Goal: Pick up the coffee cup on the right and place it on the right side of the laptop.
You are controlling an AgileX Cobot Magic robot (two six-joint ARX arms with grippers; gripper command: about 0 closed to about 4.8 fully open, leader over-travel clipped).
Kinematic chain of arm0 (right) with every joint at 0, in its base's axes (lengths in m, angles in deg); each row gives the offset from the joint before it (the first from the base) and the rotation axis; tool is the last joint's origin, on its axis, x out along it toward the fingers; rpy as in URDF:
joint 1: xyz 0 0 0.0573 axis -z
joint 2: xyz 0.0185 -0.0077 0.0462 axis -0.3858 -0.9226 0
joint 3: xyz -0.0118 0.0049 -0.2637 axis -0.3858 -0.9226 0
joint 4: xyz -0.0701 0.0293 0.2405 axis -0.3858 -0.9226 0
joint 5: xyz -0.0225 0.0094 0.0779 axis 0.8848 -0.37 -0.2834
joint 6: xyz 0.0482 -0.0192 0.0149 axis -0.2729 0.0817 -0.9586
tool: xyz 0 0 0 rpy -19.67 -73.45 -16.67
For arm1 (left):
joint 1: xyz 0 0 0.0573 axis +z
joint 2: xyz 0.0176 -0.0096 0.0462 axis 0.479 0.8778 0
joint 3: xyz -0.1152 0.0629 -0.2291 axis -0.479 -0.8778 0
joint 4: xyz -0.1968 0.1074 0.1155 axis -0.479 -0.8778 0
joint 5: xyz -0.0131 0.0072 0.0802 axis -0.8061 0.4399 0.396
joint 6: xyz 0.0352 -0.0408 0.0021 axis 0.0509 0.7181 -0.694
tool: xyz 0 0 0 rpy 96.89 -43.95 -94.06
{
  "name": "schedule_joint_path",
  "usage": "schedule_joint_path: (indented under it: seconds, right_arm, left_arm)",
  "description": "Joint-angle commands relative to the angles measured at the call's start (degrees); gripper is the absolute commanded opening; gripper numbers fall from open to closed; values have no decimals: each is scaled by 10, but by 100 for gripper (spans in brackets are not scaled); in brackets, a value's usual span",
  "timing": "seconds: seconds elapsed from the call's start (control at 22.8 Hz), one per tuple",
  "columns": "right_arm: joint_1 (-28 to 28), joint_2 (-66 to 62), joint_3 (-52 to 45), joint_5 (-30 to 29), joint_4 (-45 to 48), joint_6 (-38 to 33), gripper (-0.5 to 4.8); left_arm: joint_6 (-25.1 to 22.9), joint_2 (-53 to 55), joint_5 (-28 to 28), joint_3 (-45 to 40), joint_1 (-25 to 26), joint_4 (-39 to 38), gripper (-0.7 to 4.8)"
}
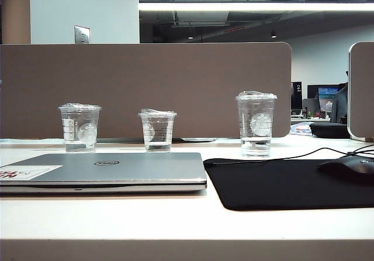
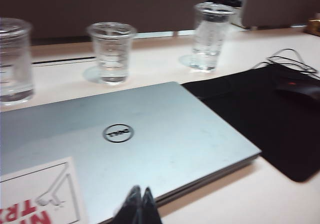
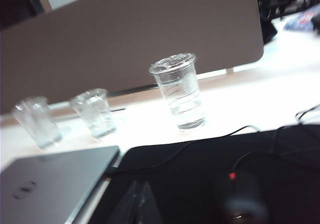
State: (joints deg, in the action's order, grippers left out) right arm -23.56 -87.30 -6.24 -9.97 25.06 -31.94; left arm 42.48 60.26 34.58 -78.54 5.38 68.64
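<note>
Your left gripper (image 2: 140, 204), fingers pressed together and empty, hovers in front of the closed silver-grey Dell laptop (image 1: 105, 170). Behind stand three clear plastic cups; the tallest, lidded coffee cup (image 1: 256, 124) is rightmost, well beyond your closed, empty right gripper (image 3: 139, 204) in front of the one black mat (image 1: 292, 182).

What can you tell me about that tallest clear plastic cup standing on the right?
The tallest clear plastic cup has a clear lid, a faint white round logo and horizontal marker lines. It looks like thin see-through plastic, with a good deal of clear liquid inside. It stands upright on the white table, just behind the black mat, right of two shorter clear cups and the closed silver-grey laptop. Nothing touches it except the table; neither gripper is near it.
</note>
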Motion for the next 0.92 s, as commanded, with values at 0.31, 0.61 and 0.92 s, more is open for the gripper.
schedule_joint_path:
  seconds: [0.31,0.61,0.92]
  right_arm:
    - [-7,-2,23,-2,16,-172,-9]
    - [-9,-130,116,-11,17,-63,100]
    - [-13,-536,263,-29,130,156,479]
  left_arm:
    - [-1,0,-1,2,-57,7,-5]
    - [-1,0,-1,2,-57,7,-5]
    - [-1,0,-1,2,-96,7,-5]
